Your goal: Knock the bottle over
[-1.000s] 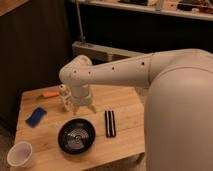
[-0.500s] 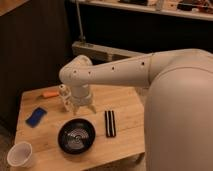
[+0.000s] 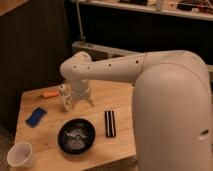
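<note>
The small white bottle stands upright on the wooden table, towards its back left. My gripper points down at the table just to the right of the bottle, its fingers well above the table top. The fingers look spread apart with nothing between them. The white arm reaches in from the right and hides much of the table's right side.
An orange marker-like stick lies behind the bottle on the left. A blue object lies at the left, a black bowl in front, a white paper cup at the front left corner, and a black bar right of the bowl.
</note>
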You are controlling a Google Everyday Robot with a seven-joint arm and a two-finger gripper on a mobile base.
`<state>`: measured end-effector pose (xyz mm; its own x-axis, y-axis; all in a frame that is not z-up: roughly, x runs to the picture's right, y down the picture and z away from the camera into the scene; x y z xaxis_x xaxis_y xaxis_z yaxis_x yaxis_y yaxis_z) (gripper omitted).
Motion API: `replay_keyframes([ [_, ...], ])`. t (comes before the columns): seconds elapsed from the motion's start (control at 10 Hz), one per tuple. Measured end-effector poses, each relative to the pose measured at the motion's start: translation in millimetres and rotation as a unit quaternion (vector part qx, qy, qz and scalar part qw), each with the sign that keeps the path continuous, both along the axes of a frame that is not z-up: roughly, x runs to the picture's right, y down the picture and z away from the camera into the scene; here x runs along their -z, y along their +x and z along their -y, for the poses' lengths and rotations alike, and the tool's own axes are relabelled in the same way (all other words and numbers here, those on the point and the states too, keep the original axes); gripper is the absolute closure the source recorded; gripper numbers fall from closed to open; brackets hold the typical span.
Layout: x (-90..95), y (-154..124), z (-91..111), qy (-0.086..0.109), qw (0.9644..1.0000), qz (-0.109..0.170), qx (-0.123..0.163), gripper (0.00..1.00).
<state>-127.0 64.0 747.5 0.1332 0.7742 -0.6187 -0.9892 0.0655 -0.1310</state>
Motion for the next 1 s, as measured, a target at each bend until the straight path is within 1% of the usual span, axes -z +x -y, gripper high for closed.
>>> replay_keyframes([
  [0.1,-10.2,-8.7,11.8,0.005,0.9999,0.009,0.005,0.45],
  [0.2,-16.9,-18.1,19.7,0.009,0.9997,0.021,0.012,0.56],
  [0.3,-20.6,-19.4,25.0,0.012,0.9994,0.032,0.010,0.66],
  [0.5,-22.8,-12.0,33.6,0.024,0.9985,0.048,-0.009,0.88],
  [0.6,-22.2,-10.0,34.9,0.027,0.9983,0.050,-0.013,0.95],
  [0.7,-17.2,-7.7,36.7,0.034,0.9984,0.040,-0.020,1.00],
  [0.8,-13.6,-8.3,37.4,0.040,0.9983,0.036,-0.022,1.00],
  [1.0,4.6,-10.6,39.7,0.055,0.9971,0.042,-0.034,1.00],
])
